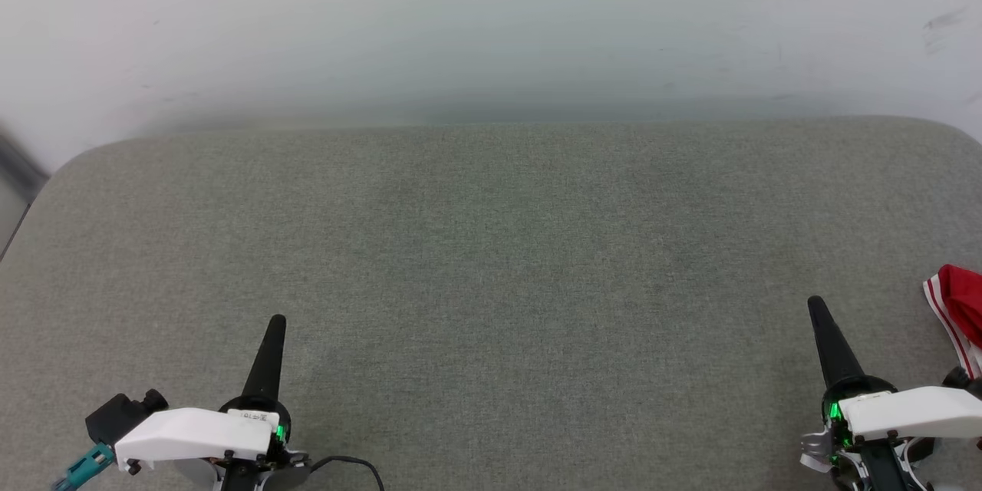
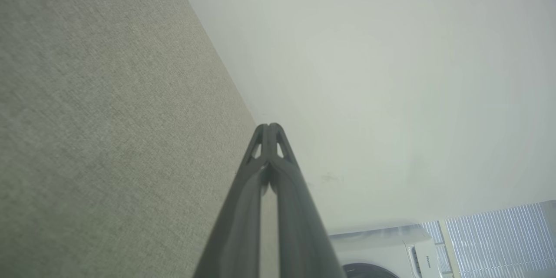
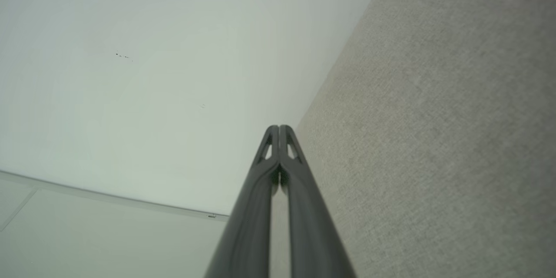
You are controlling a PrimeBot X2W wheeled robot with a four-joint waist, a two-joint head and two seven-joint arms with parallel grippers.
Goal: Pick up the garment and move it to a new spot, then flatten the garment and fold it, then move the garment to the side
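A broad counter (image 1: pixel 491 245) covered in grey-green woven cloth, finely speckled and with softly rounded corners, takes up the lower two thirds of the head view. Behind it rises a smooth, pale wall (image 1: pixel 491 31) with a few faint scuffs at the upper right.

The garment (image 1: pixel 957 305) lies at the far right edge of the frame, cut off by the border. A crumpled fold of glossy red fabric shows, with a red-and-white striped band along its left side. It rests on the cloth just to the right of the right claw (image 1: pixel 815 304) and apart from it.

Both claws are pressed fully together and hold nothing. Each reads as a single dark, matte, tapering spike above a white moulded wrist shell. The left claw (image 1: pixel 277 321) stands at the lower left, with a thin black cable (image 1: pixel 354 465) curling beside its base.

In the left wrist view the left claw (image 2: pixel 269 127) has its tips meeting, with small triangular cut-outs just below them, and a white appliance (image 2: pixel 382 249) with a dark round door shows at the bottom right. In the right wrist view the right claw (image 3: pixel 279 128) has the same shape.
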